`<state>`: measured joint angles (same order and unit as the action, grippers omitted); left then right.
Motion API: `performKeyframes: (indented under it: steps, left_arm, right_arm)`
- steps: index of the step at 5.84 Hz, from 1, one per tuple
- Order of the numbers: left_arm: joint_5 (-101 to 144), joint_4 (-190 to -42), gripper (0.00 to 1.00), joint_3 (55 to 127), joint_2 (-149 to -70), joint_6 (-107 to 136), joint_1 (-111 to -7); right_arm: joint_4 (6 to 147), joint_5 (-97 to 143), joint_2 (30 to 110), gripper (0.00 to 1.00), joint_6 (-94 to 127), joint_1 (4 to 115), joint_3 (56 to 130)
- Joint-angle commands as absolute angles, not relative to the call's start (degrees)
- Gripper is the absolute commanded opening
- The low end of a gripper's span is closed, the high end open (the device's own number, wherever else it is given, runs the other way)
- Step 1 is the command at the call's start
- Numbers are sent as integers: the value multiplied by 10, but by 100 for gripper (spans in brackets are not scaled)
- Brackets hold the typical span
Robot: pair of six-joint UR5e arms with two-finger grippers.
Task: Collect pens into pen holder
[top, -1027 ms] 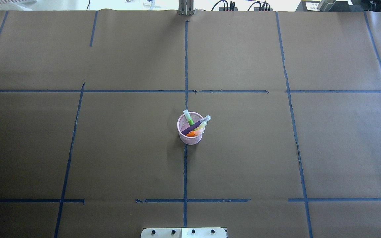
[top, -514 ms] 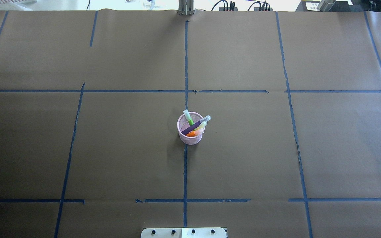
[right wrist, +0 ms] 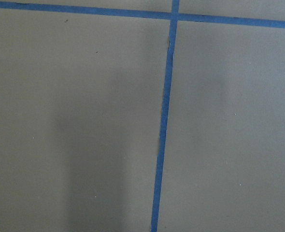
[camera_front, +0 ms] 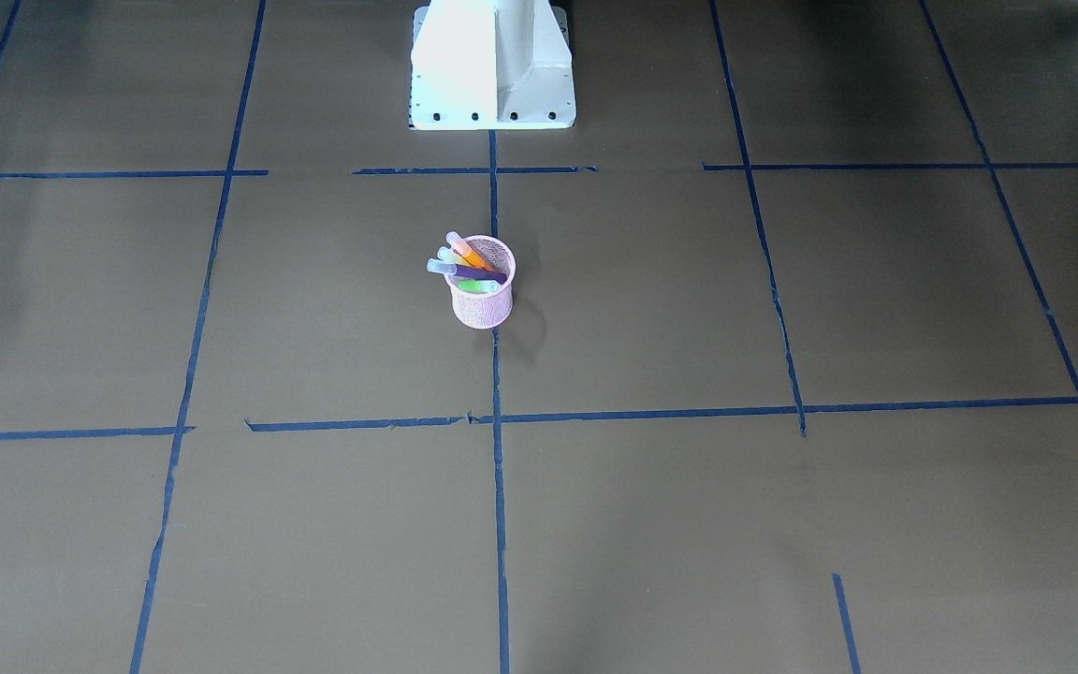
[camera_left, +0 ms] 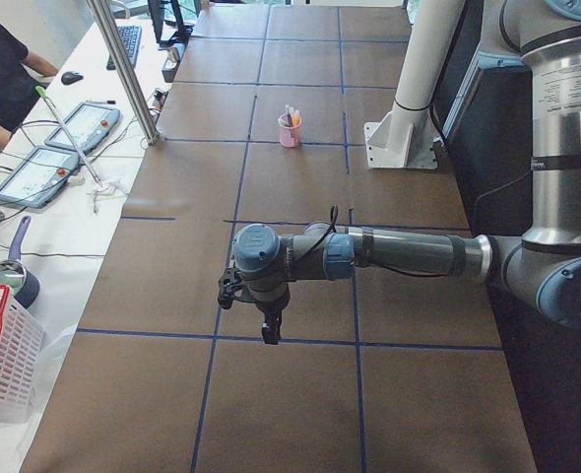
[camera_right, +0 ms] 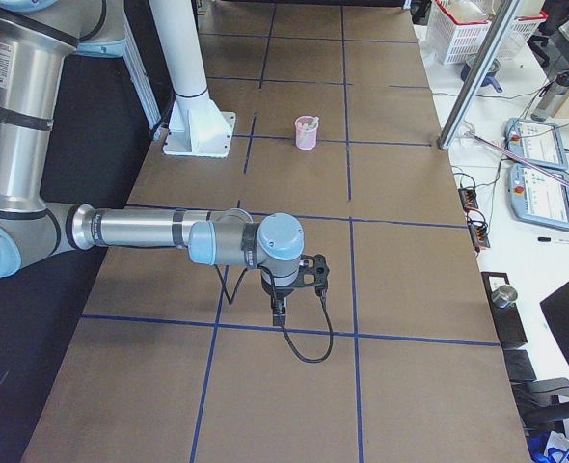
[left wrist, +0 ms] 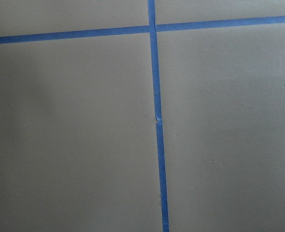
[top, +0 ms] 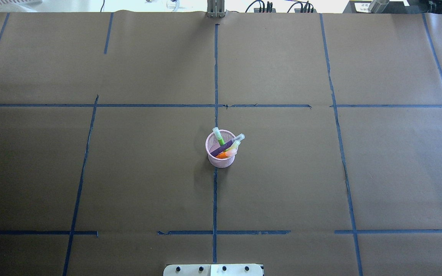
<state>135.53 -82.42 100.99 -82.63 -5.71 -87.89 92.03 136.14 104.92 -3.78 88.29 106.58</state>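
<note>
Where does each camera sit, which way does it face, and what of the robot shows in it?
Front-facing: across the table, looking steeply down at the pen holder; base at top.
Overhead: behind the base, looking forward and down; its edge at bottom.
Exterior left: table's end, looking along it; left arm and left claw near.
Exterior right: opposite end; right arm and right claw near.
Left wrist: down at blue tape on the table; no claw visible.
Right wrist: likewise.
Shared: all four exterior views show the pen holder.

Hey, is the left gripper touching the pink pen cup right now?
Apart. The left side view shows the left gripper hanging near the camera, with the pen cup far up the table.
</note>
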Motion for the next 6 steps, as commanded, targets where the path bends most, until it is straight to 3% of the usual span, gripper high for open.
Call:
performKeyframes:
  steps: [1, 6]
  left_arm:
    - [1355, -824, 100, 1013, -825, -56, -879]
    - [1333, -821, 100, 1031, -838, -55, -879]
  right_arm:
    - [921, 1362, 1048, 100, -38, 883, 1069]
    - [922, 1354, 1028, 100, -39, 881, 1078]
